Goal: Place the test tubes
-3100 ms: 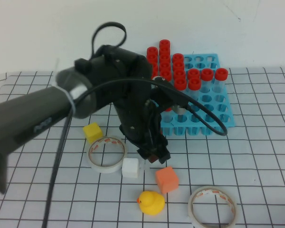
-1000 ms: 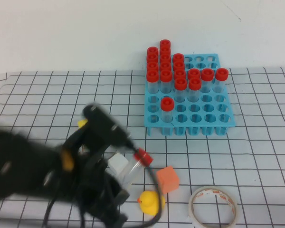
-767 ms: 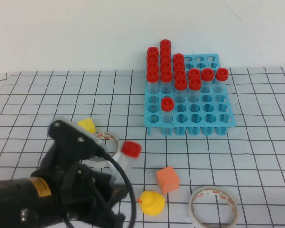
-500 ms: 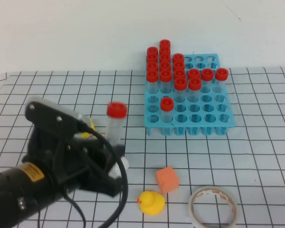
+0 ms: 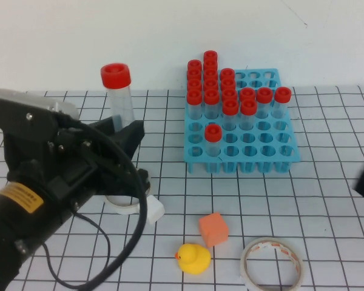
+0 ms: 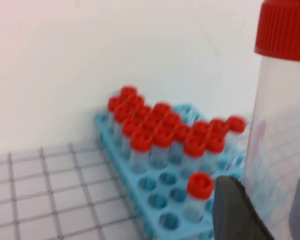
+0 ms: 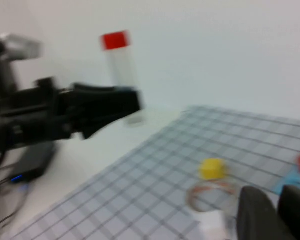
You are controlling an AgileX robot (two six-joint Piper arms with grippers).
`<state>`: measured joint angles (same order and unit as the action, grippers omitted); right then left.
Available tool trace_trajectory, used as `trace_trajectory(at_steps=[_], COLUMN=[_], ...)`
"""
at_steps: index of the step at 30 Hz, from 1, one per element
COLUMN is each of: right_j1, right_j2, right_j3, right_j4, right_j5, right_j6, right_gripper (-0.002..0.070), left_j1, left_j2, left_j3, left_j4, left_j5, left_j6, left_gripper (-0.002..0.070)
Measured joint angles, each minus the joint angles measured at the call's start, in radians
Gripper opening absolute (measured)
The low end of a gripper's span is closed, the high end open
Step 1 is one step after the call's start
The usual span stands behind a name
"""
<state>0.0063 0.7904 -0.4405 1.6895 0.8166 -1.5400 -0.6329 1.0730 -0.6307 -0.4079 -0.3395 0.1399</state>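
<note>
– Room to move, where is it?
– Mostly on the right of the white gridded table (image 5: 327,206), where the squares between the blue plastic rack (image 5: 242,165) and the near edge lie bare. The front is busier: an orange foam cube (image 5: 213,229), a yellow rubber duck (image 5: 193,259) and a roll of white tape (image 5: 270,242) sit near one another, well apart from the rack.
– And the left?
– The left arm fills it. A small white cube (image 5: 153,210) lies just beside it.
– Where is the tube?
– The clear test tube with a red cap (image 5: 120,97) stands upright in the left gripper (image 5: 122,128), clamped by its lower part, cap well above the fingers. It is raised off the table, to the left of the rack and apart from it.
– The rack itself?
– Back rows hold red-capped tubes (image 5: 211,91); one lone capped tube (image 5: 213,140) stands nearer the front, with open holes around it.
– The right gripper (image 7: 275,194)?
– Low at the table's right edge, holding nothing. Whether it is open or shut, I cannot tell.
</note>
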Motion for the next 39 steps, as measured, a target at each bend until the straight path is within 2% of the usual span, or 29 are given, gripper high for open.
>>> trace_trajectory(at_steps=[4, 9, 12, 16, 21, 39], right_j1=[0.025, 0.164, 0.256, 0.311, 0.318, 0.423], right_j2=[0.22, 0.449, 0.535, 0.604, 0.629, 0.675], right_j3=[-0.139, -0.306, -0.4, -0.511, -0.598, -0.622], right_j4=[0.0, 0.0, -0.002, -0.004, -0.005, -0.006], right_j5=[0.164, 0.197, 0.168, 0.109, 0.065, 0.051], right_j6=[-0.1, -0.215, -0.253, -0.267, -0.271, -0.301], right_gripper=[0.0218, 0.043, 0.0478, 0.0494, 0.0498, 0.0495], left_j1=[0.0, 0.0, 0.0, 0.0, 0.0, 0.0], left_j2=[0.014, 0.081, 0.133, 0.179, 0.19, 0.19], left_j3=[0.0, 0.0, 0.0, 0.0, 0.0, 0.0], left_j4=[0.269, 0.594, 0.723, 0.778, 0.789, 0.904], left_j5=[-0.055, -0.192, -0.283, -0.342, -0.353, -0.361], left_j6=[-0.242, -0.537, -0.636, -0.721, -0.748, -0.78], left_gripper=[0.0209, 0.0209, 0.0209, 0.0209, 0.0209, 0.0209])
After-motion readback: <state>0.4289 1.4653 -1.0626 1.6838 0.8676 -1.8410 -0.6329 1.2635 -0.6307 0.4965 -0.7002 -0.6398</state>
